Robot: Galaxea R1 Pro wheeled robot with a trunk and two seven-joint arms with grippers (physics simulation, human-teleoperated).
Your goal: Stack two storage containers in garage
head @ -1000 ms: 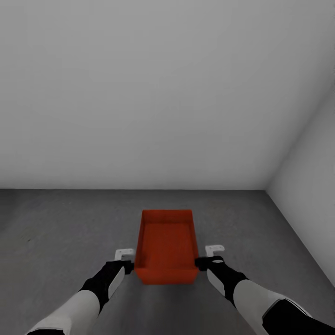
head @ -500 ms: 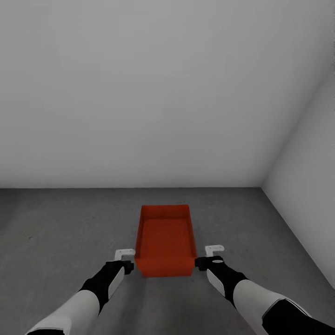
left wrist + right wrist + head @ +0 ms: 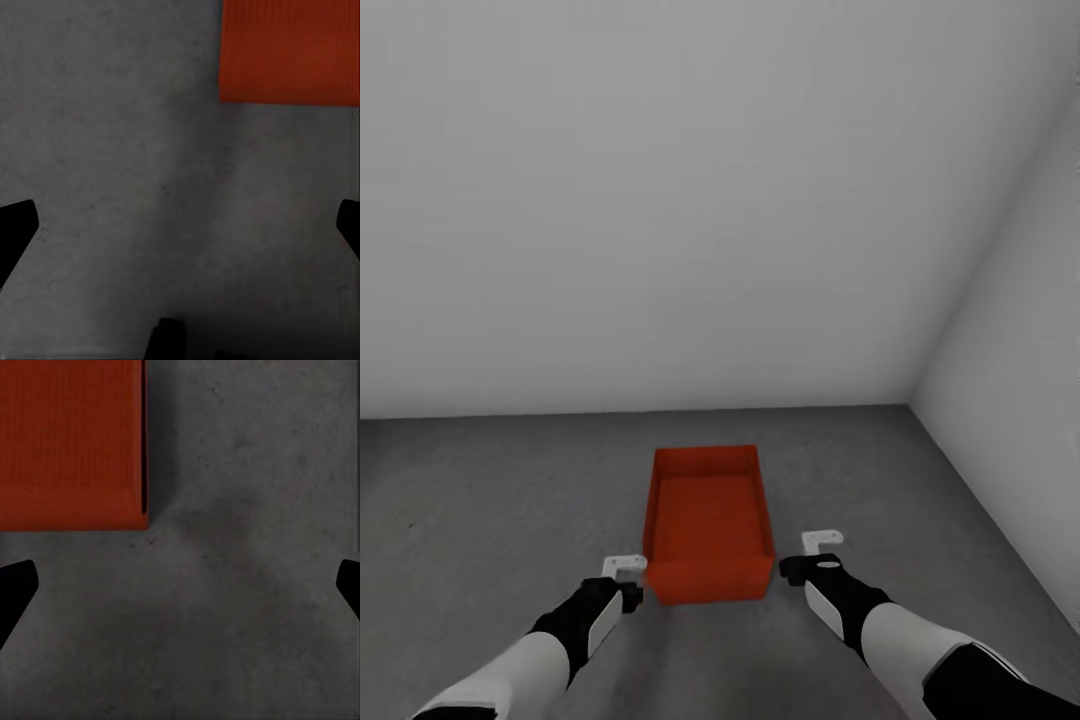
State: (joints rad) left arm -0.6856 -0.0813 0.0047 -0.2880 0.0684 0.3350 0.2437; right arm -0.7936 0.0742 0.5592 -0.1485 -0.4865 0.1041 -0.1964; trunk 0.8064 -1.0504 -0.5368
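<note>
One red-orange open-top storage container [image 3: 708, 520] rests upright on the dark grey concrete floor [image 3: 480, 500] of the garage, empty inside. My left gripper [image 3: 625, 566] hovers just off its near left corner, open and holding nothing. My right gripper [image 3: 822, 541] stands open off the near right corner, a little apart from the wall of the bin. In the left wrist view the container [image 3: 289, 49] lies ahead of the open left gripper [image 3: 180, 225] and to one side. In the right wrist view a corner of the container [image 3: 71, 442] lies beyond the open right gripper [image 3: 180, 585].
A plain white-grey wall [image 3: 660, 200] stands a short way behind the bin. A second wall [image 3: 1020, 400] closes the room on the right, meeting the first in a corner. Bare concrete stretches to the left and in front of the bin.
The bin lay between my grippers a second ago; now it sits slightly ahead of them. The whole view has shifted, the wall corner sliding left. My left gripper sits a little lower.
</note>
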